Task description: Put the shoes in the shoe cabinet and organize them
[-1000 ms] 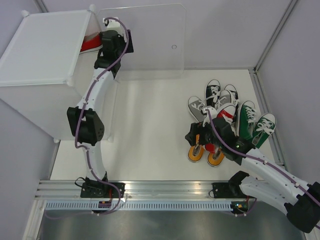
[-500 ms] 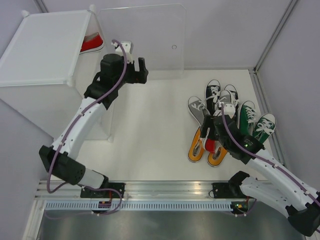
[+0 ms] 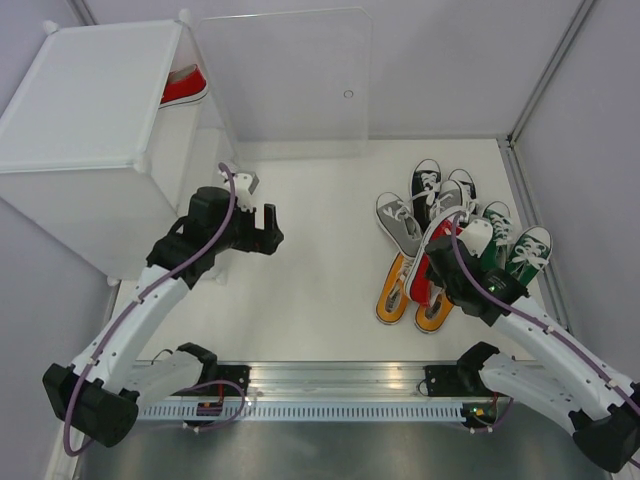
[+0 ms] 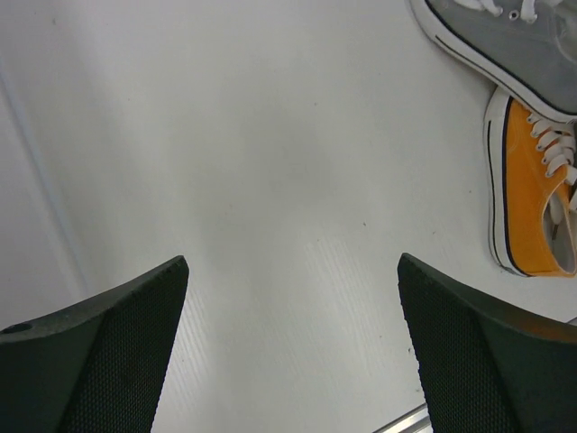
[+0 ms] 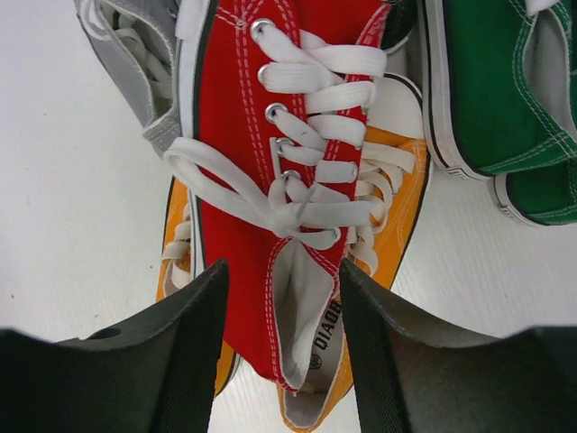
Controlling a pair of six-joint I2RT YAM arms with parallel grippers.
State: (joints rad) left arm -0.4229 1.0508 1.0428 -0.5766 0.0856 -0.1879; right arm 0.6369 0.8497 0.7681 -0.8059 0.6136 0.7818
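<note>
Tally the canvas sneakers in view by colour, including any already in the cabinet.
Red canvas lace-up sneakers: 2, one inside the translucent white plastic cabinet
Orange canvas sneakers: 2
Grey canvas sneakers: 2
Black canvas sneakers: 2
Green canvas sneakers: 2
Total: 10

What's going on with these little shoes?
The robot is loading the shoe cabinet; one red shoe is already inside. The right end effector straddles the heel of a second red shoe lying on the orange pair, grip unclear. The left end effector hangs open and empty above the table.

Right claw (image 3: pixel 443 268) seemingly straddles the red shoe (image 3: pixel 421 285).
</note>
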